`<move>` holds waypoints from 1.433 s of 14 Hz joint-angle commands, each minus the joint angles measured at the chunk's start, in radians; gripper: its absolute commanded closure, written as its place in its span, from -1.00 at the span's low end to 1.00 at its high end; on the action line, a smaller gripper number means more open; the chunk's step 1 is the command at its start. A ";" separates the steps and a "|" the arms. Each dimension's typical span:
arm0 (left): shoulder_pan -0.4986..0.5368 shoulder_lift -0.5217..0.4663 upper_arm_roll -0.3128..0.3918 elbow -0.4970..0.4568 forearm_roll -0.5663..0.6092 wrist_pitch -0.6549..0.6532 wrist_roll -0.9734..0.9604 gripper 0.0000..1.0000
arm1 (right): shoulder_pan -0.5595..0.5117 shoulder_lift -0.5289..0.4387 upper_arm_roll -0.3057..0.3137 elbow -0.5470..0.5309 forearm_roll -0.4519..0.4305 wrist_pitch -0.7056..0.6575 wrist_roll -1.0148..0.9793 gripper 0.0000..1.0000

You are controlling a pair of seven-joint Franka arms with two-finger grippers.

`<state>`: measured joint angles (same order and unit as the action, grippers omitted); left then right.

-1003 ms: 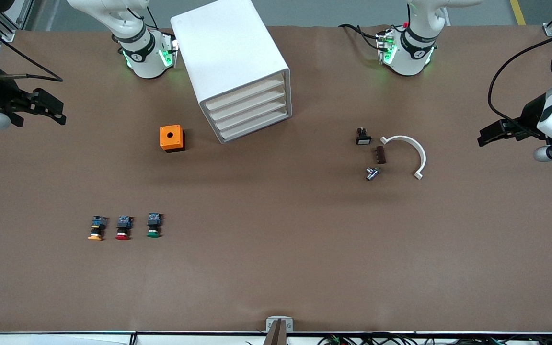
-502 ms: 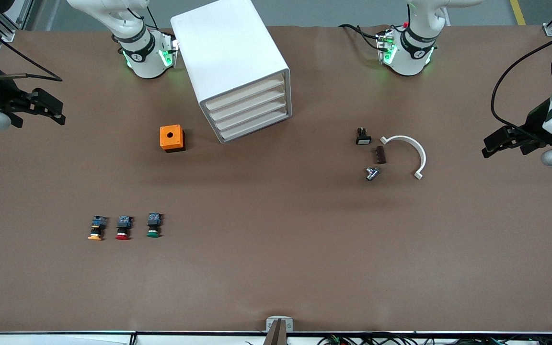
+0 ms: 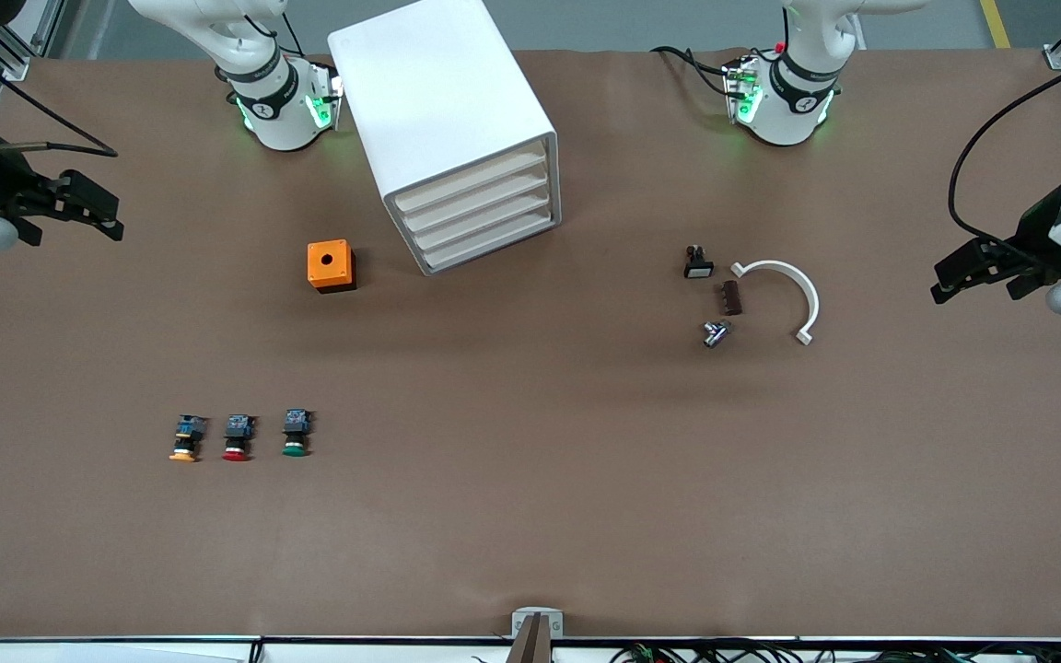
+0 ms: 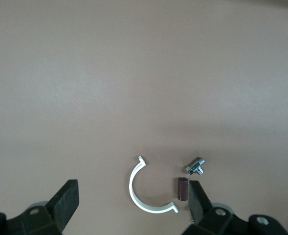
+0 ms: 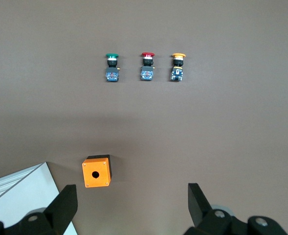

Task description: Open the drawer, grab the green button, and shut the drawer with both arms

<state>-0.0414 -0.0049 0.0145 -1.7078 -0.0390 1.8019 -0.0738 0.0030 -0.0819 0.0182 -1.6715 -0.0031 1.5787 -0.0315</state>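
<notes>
All four pale-fronted white cabinet drawers (image 3: pixel 480 210) sit closed. The green-capped black-and-blue push button (image 3: pixel 296 433) lies on the brown desk (image 3: pixel 530 516). Left gripper (image 3: pixel 973 276) and right gripper (image 3: pixel 79 207) hover at opposite desk ends, fingers spread, empty.

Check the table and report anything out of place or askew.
The white cabinet sits turned at an angle to the table edge, all four drawers shut. The green button lies out on the table beside the red and yellow ones, not in a drawer. Nothing looks spilled or damaged.
</notes>
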 commanded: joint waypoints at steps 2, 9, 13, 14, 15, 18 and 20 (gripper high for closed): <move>0.014 -0.041 -0.016 -0.007 0.021 -0.042 0.016 -0.99 | -0.014 -0.030 0.000 -0.030 0.014 0.017 -0.018 -1.00; 0.015 -0.047 -0.019 -0.009 0.022 -0.049 0.016 -0.99 | -0.014 -0.030 0.000 -0.030 0.014 0.030 -0.018 -1.00; 0.015 -0.063 -0.019 -0.003 0.022 -0.090 0.012 -0.99 | -0.014 -0.030 0.000 -0.031 0.015 0.038 -0.018 -1.00; 0.015 -0.063 -0.021 0.011 0.022 -0.099 0.014 -0.99 | -0.014 -0.030 0.000 -0.033 0.015 0.038 -0.018 -1.00; 0.015 -0.060 -0.021 0.034 0.021 -0.120 0.016 -0.99 | -0.012 -0.032 0.000 -0.037 0.015 0.038 -0.018 -1.00; 0.014 -0.057 -0.021 0.042 0.021 -0.154 0.014 -0.99 | -0.014 -0.038 0.000 -0.045 0.026 0.037 -0.018 -1.00; 0.014 -0.055 -0.021 0.045 0.022 -0.156 0.012 -0.99 | -0.012 -0.051 0.000 -0.065 0.028 0.046 -0.018 -1.00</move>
<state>-0.0413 -0.0569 0.0095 -1.6744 -0.0390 1.6651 -0.0738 -0.0005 -0.0845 0.0152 -1.6834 0.0049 1.6033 -0.0329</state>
